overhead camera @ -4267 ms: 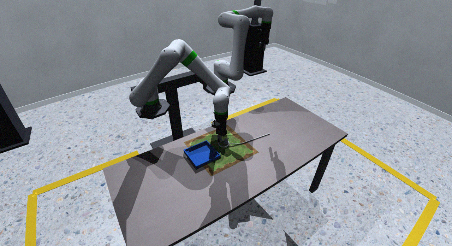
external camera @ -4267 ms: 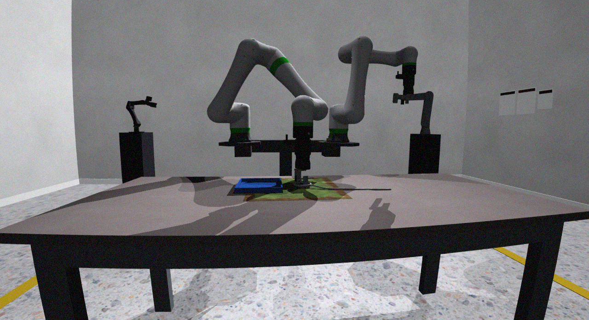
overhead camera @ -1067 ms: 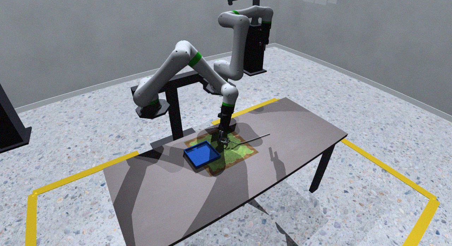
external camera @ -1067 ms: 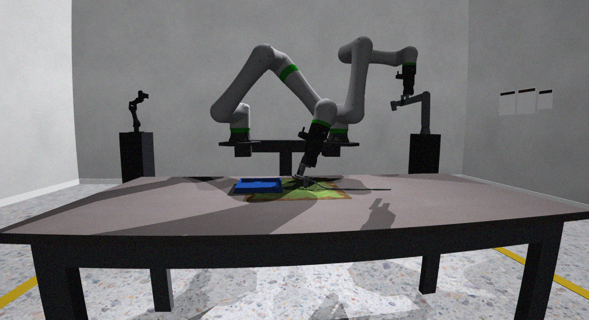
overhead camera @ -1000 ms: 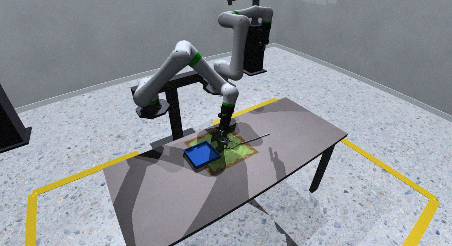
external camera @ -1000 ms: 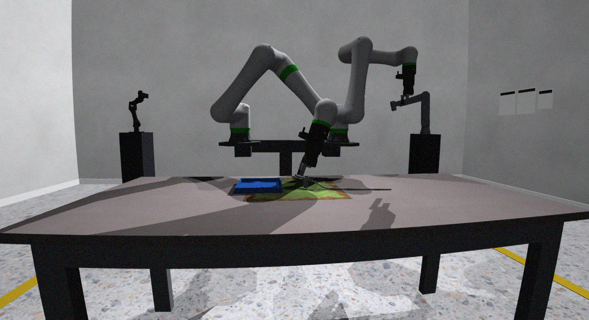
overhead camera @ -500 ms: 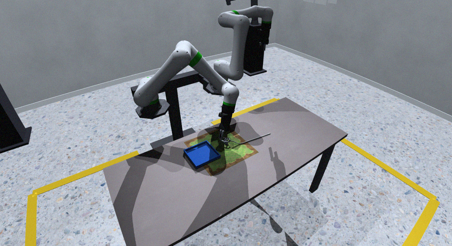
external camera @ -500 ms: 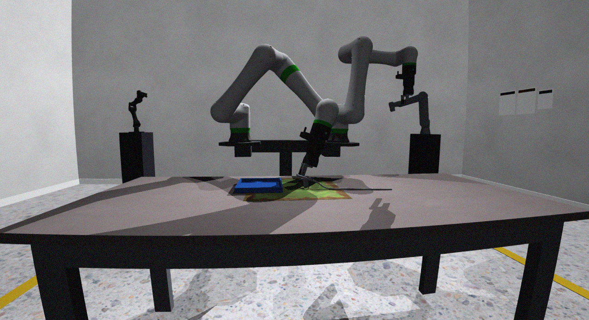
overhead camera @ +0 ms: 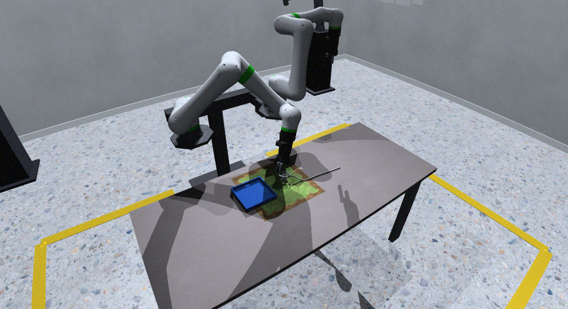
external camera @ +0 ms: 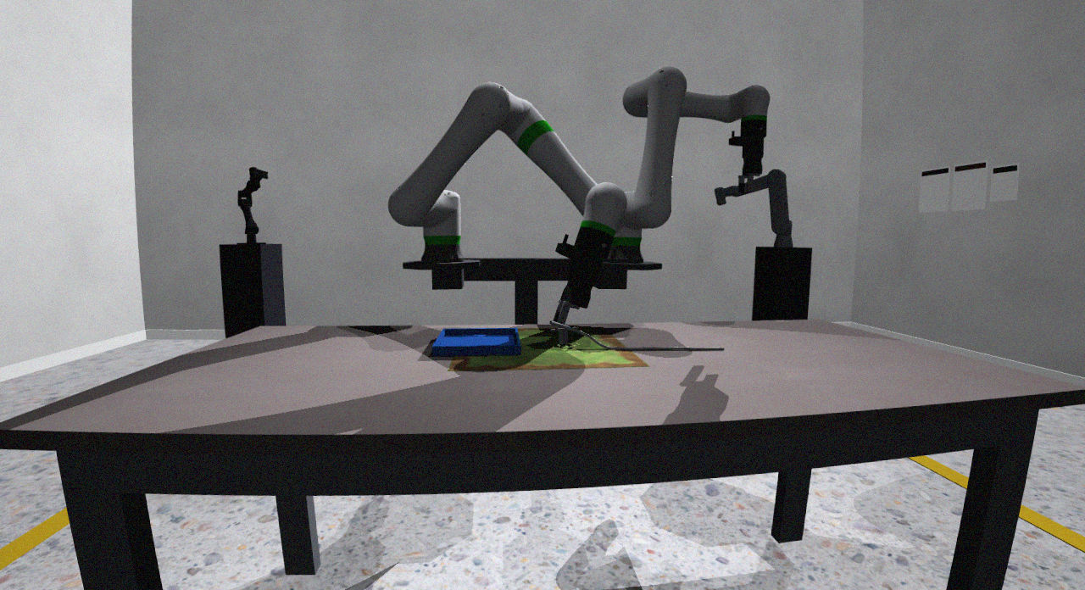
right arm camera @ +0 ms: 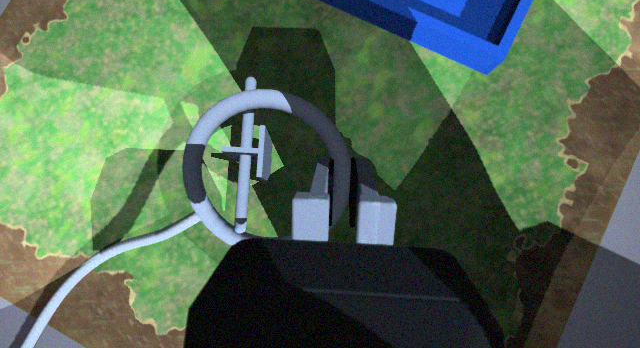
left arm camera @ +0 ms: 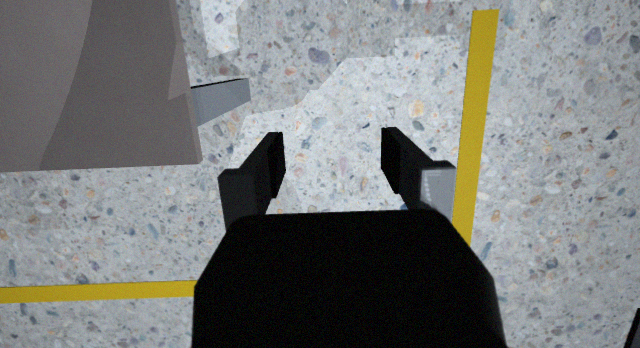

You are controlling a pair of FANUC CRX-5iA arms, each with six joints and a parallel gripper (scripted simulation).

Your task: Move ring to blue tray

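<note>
Two white arms [overhead camera: 299, 57] [external camera: 664, 147], one blue tray [overhead camera: 254, 194] [external camera: 477, 342] [right arm camera: 450, 47], one ring [overhead camera: 284, 176] [right arm camera: 193, 173], one table [overhead camera: 206, 243] [external camera: 303, 404] [left arm camera: 120, 113], three wall sheets [external camera: 969, 188].
</note>
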